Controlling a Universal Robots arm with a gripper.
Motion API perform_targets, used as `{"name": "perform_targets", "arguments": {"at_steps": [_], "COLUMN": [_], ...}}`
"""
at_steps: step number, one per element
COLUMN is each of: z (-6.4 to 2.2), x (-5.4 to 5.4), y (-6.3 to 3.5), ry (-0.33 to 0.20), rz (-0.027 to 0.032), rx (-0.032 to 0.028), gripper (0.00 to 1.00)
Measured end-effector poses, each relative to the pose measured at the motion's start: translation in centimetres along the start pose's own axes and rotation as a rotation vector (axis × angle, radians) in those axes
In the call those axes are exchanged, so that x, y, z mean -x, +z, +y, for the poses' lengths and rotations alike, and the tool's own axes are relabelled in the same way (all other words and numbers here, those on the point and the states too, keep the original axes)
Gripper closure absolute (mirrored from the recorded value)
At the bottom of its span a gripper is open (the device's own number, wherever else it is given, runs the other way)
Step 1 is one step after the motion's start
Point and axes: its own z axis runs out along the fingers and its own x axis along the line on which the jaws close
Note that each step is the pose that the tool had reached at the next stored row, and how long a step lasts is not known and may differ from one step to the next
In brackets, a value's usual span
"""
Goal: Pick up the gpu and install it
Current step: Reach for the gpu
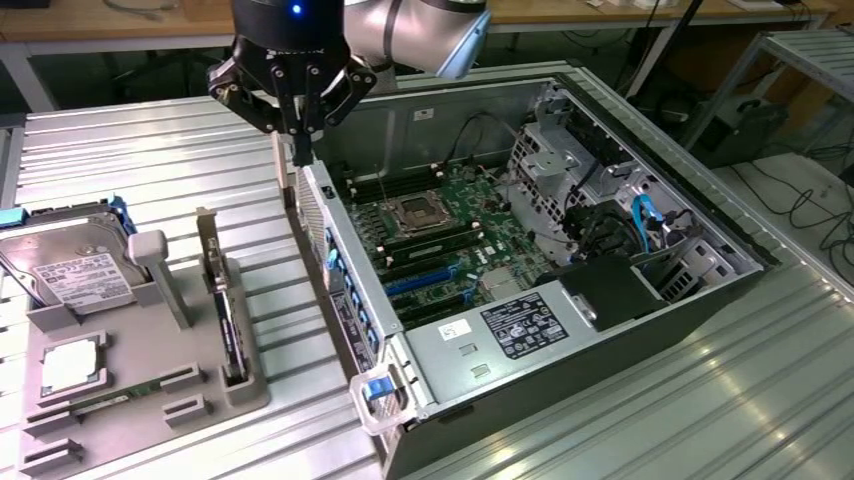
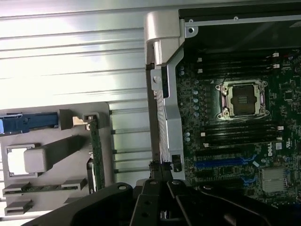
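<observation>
The gpu (image 1: 231, 322) stands on its long edge in a slot of the grey holder tray (image 1: 154, 400), its silver bracket end toward the back. In the wrist view the gpu (image 2: 97, 153) appears edge-on as a thin green strip. My gripper (image 1: 304, 150) hangs shut, with nothing between its fingers, over the back corner of the open computer case (image 1: 441, 350), beside the case's rear wall. It is about level with the gpu's back end and to the exterior view's right of it. The dark fingers (image 2: 150, 207) point down at the case's rear panel (image 2: 162, 117).
The motherboard (image 1: 441, 235) lies exposed in the case, with the CPU socket (image 2: 242, 99) and blue expansion slots (image 2: 221, 164). A silver hard drive (image 1: 74, 270), a CPU (image 1: 67, 365) and a memory stick (image 1: 114, 398) sit on the tray. Ribbed metal table all around.
</observation>
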Motion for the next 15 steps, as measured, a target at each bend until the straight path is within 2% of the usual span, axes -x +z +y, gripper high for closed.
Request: {"name": "perform_targets", "arguments": {"at_steps": [9,13,15], "z": [-0.52,-1.15,-1.22], "x": [-0.9,-2.1,-2.3], "y": [-0.05,-0.10,-0.11], "ry": [0.000,-0.001,-0.001], "rz": [0.0001,0.0000,0.0001], "rx": [-0.0001,0.0001,0.0000], "gripper": [0.89,0.89,0.89]}}
